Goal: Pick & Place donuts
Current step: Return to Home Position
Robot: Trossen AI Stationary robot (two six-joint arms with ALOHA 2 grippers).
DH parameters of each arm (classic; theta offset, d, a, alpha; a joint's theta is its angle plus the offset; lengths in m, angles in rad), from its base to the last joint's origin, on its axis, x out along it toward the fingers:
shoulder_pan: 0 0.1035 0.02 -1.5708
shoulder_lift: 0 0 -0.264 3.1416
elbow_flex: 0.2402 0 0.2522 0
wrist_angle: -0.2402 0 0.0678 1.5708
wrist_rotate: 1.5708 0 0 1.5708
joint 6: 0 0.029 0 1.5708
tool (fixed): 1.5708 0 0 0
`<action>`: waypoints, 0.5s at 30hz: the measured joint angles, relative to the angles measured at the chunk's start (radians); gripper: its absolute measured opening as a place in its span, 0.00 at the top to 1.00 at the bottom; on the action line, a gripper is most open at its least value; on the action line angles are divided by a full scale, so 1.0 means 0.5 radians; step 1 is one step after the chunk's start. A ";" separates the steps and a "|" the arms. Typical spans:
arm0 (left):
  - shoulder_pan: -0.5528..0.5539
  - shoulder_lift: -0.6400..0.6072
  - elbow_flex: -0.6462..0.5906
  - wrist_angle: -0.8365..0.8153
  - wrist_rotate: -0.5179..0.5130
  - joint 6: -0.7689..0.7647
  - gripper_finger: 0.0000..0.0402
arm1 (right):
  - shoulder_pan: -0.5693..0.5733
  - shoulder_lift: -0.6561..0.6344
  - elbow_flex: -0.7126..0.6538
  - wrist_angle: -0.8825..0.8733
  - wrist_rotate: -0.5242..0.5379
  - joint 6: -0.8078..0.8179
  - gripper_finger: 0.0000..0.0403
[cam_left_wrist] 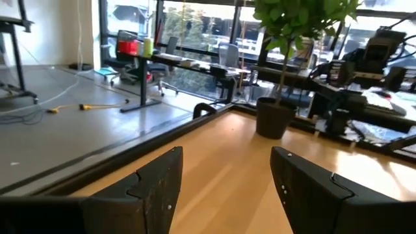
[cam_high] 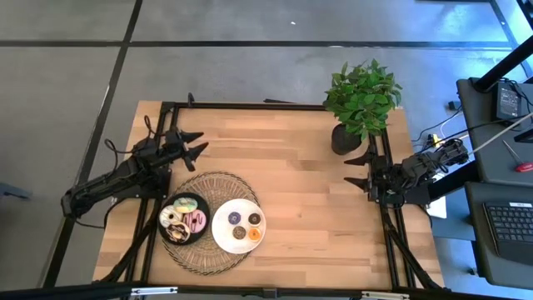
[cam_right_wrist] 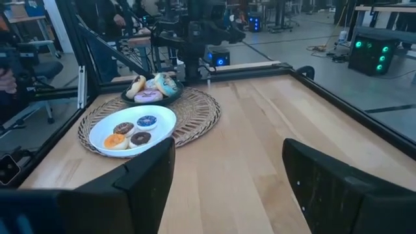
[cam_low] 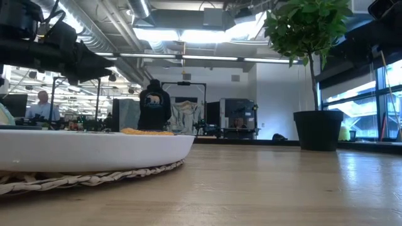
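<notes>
Left gripper [cam_high: 198, 143] spread, at left table [cam_high: 300, 167] edge; right gripper [cam_high: 350, 171] spread, beside plant [cam_high: 362, 100]. Four donuts [cam_high: 236, 218] on white plate [cam_high: 220, 218]; black plate [cam_high: 190, 199] holds perhaps four, crowded.

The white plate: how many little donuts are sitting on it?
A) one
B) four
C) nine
B: the white plate holds four small donuts, which can be counted one by one in both the high view and the right wrist view.
</notes>
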 joint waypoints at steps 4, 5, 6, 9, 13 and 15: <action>0.019 0.005 0.000 -0.001 -0.004 0.081 0.43 | 0.000 0.000 0.000 0.039 0.000 0.002 0.30; 0.022 0.005 0.000 -0.001 -0.004 0.107 0.43 | 0.000 0.000 0.000 0.057 0.001 0.003 0.30; 0.022 0.005 0.000 -0.002 -0.005 0.129 0.43 | 0.000 0.000 0.000 0.081 0.005 0.002 0.30; 0.021 0.005 0.000 -0.002 -0.005 0.150 0.43 | 0.000 0.000 0.000 0.196 0.057 -0.045 0.30; 0.021 0.005 0.000 -0.003 -0.006 0.152 0.43 | 0.000 0.000 -0.004 0.252 0.072 -0.141 0.30; 0.021 0.005 0.000 -0.003 -0.007 0.152 0.43 | -0.001 -0.001 -0.077 0.405 0.073 -0.209 0.30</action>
